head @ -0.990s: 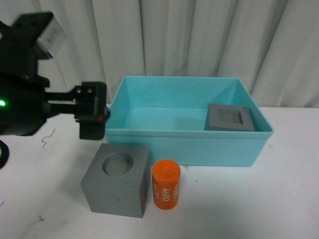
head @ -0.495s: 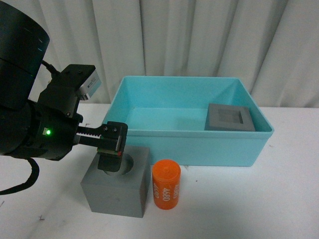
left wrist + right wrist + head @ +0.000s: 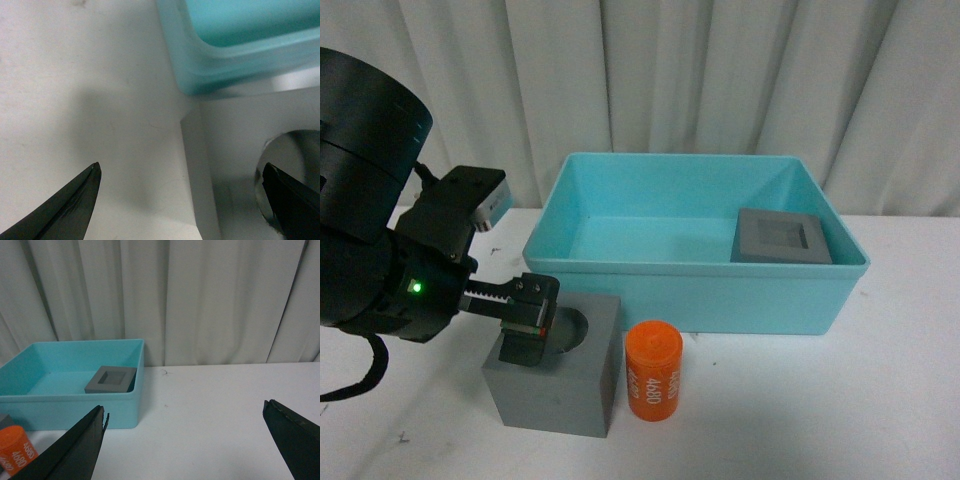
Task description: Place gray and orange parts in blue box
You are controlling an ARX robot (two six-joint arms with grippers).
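The gray cube with the round recess (image 3: 555, 375) is seen nearest, standing upright on the white table (image 3: 840, 400). The orange cylinder (image 3: 653, 370) is set upright just beside it at its 3 o'clock, with white digits printed down its side. A thin gap seems to be left between the two, though contact cannot be ruled out.

The left gripper (image 3: 525, 345) is held at the cube's top, reaching in from 9 o'clock, with its jaws apart. In the left wrist view one finger (image 3: 287, 200) is placed over the round recess and the other (image 3: 75, 200) over bare table outside the cube, so the cube's wall is straddled. Whether the cube is touched cannot be told.

The right gripper (image 3: 185, 445) is shown spread wide, with nothing held between its jaws.

The blue box (image 3: 720, 300) is placed just behind the cube and the cylinder, from 12 to 2 o'clock of the cube, one corner lying close to the cube's far edge. The gray cube with the square recess (image 3: 782, 237) is found inside it, at the 3 o'clock side against the right wall. A pale curtain (image 3: 720, 80) is hung farthest back.
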